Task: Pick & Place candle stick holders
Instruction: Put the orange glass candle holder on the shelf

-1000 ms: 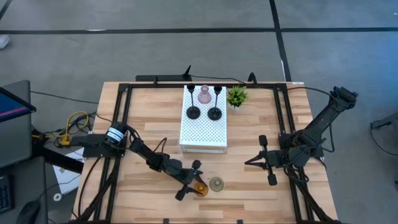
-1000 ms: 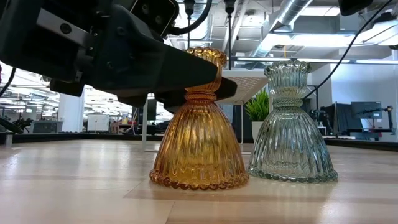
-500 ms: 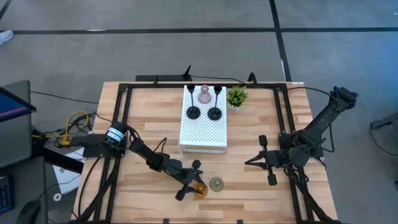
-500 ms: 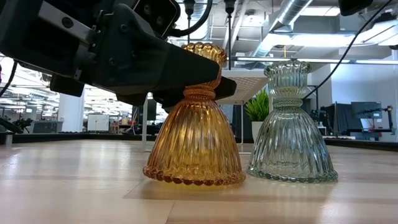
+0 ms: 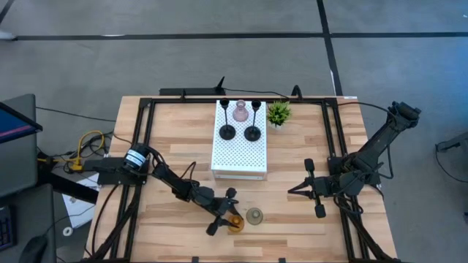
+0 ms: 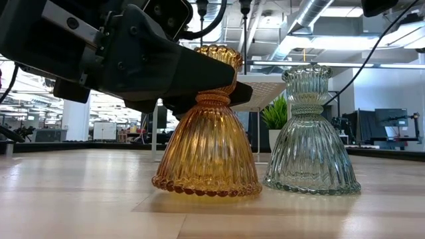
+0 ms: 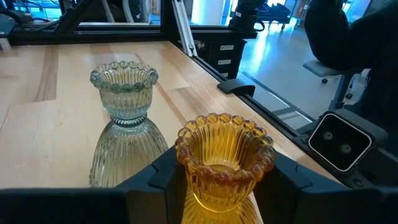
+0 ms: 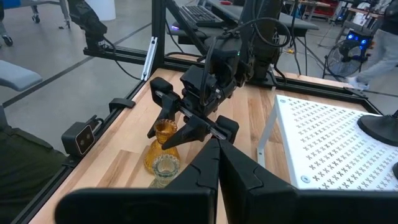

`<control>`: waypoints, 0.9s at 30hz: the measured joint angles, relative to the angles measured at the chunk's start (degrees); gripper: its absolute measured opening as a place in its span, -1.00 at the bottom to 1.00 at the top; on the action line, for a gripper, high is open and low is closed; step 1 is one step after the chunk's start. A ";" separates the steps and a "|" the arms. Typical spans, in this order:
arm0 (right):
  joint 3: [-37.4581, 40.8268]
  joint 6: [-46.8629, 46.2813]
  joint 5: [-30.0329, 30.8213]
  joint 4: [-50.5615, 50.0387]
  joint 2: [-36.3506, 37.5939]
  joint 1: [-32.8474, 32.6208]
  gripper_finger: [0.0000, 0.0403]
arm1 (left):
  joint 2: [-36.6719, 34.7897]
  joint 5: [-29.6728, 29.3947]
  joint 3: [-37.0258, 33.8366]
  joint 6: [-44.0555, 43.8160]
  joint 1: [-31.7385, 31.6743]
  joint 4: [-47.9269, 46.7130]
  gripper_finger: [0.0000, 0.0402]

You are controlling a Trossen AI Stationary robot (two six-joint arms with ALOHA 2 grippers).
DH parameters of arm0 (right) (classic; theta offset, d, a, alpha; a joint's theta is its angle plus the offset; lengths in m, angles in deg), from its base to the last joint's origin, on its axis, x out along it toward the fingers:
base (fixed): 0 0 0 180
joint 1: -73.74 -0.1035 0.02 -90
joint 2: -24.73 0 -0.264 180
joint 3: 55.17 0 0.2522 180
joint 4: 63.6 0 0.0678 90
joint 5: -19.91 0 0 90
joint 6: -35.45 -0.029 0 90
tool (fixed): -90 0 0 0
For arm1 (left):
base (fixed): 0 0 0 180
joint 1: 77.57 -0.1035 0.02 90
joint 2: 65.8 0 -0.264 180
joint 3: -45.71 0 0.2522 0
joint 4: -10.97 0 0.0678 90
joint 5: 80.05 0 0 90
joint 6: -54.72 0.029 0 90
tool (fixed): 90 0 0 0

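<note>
An amber glass candle stick holder point(image 6: 207, 153) stands near the table's front edge, with my left gripper point(image 7: 224, 180) shut on it. A pale grey-green glass holder point(image 6: 311, 139) rests on its wide base just to its right, close but apart. In the high view a pink holder point(image 5: 240, 113) and two black holders point(image 5: 227, 131) stand on a white perforated platform point(image 5: 239, 157) at the back. My right gripper point(image 5: 292, 189) hangs shut over the table's right part, touching nothing. My left gripper pinches the amber holder's narrow neck point(image 6: 214, 99), just under its flared cup, between its two fingers point(image 7: 165, 177), one on each side. The fingers lie level and come from the table's left. The holder leans slightly, and its beaded base point(image 6: 206, 191) is still on the table.
A small green potted plant point(image 5: 278, 113) stands right of the platform at the back. Black frame rails point(image 5: 142, 146) run along the table's left, right and far sides. Bare wood lies left of the amber holder and between the platform and the right arm.
The amber holder has tipped a little in my left gripper's hold: its base has slid slightly toward the table's left, away from the grey-green holder, and the base's left edge sits a touch higher than before. The arm itself has stayed in place.
</note>
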 joint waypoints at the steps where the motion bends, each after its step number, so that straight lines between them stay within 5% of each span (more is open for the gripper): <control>1: 0.00 0.00 0.00 0.00 0.00 0.00 -1.00 | -0.17 0.00 -0.02 0.00 0.00 -0.07 -0.27; 11: 0.00 -0.02 -0.02 -1.08 0.02 0.00 -1.00 | -10.76 -0.28 -0.26 -0.46 0.07 -9.56 -0.27; 18: 0.00 -0.02 -0.02 -1.29 0.02 0.00 -1.00 | -24.26 -10.93 -0.28 0.04 0.07 -26.76 -0.27; 27: 0.00 -0.02 0.00 -1.29 0.02 0.00 -1.00 | -38.27 -20.14 -0.28 2.06 -3.03 -36.04 -0.27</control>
